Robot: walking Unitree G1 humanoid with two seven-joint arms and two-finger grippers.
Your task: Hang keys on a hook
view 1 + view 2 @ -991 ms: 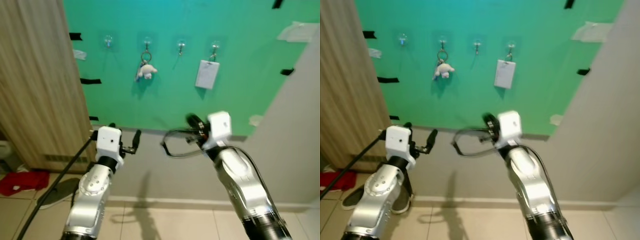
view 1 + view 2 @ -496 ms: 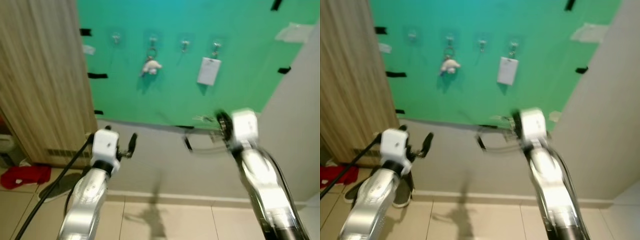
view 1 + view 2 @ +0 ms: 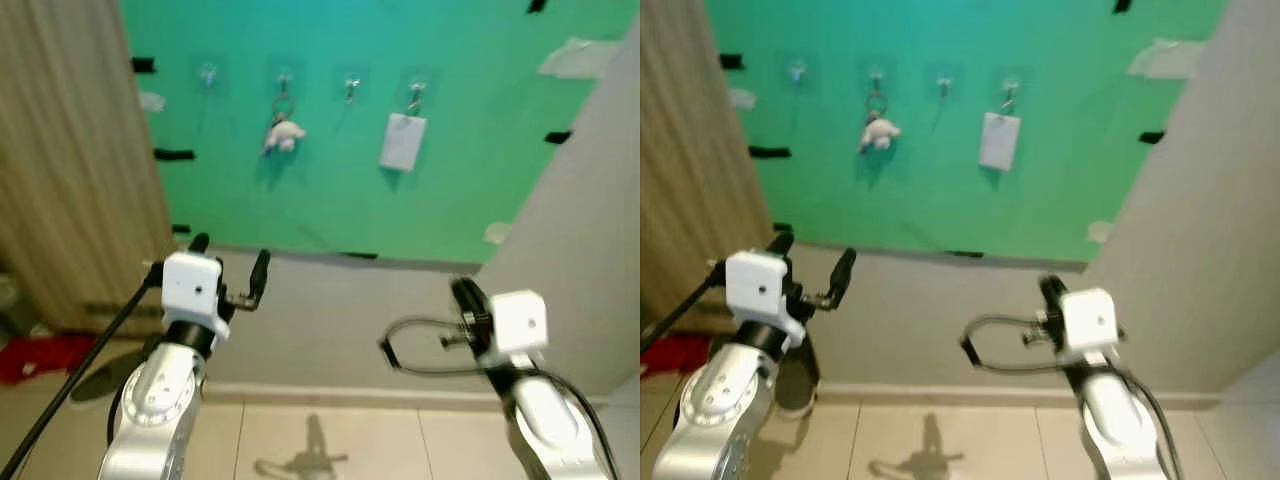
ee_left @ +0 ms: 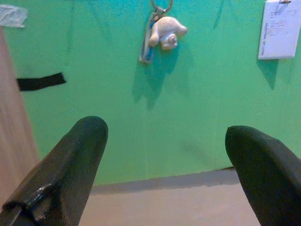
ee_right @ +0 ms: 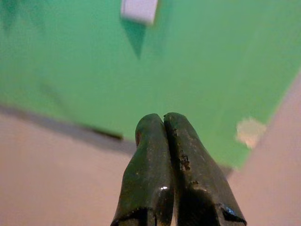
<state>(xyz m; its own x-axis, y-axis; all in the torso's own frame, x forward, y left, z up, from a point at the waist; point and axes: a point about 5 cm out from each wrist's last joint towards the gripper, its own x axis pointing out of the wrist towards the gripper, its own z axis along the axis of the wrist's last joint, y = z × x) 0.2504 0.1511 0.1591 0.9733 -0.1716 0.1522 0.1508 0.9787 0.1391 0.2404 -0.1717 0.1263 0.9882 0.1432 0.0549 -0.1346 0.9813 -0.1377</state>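
A key ring with a small white plush (image 3: pixel 282 135) hangs from the second of several clear hooks (image 3: pixel 285 76) on the green wall panel (image 3: pixel 330 190). In the left wrist view the plush (image 4: pixel 167 31) hangs beside a blue-edged key (image 4: pixel 147 44). My left gripper (image 3: pixel 229 258) is held up below the keys, open and holding nothing, well short of the wall. My right gripper (image 3: pixel 465 296) sits lower on the right, fingers (image 5: pixel 155 141) pressed together with nothing visible between them. The hooks on either side of the keys (image 3: pixel 351 85) (image 3: pixel 208 72) are bare.
A white card (image 3: pixel 402 142) hangs on the fourth hook. A wooden panel (image 3: pixel 60 150) stands at the left, with a red cloth (image 3: pixel 40 355) on the tiled floor below. A grey wall (image 3: pixel 590 200) juts out at the right. A black cable (image 3: pixel 400 352) loops off my right wrist.
The right arm has pulled back from the green panel, toward the right. The left arm has risen a little. The camera has shifted.
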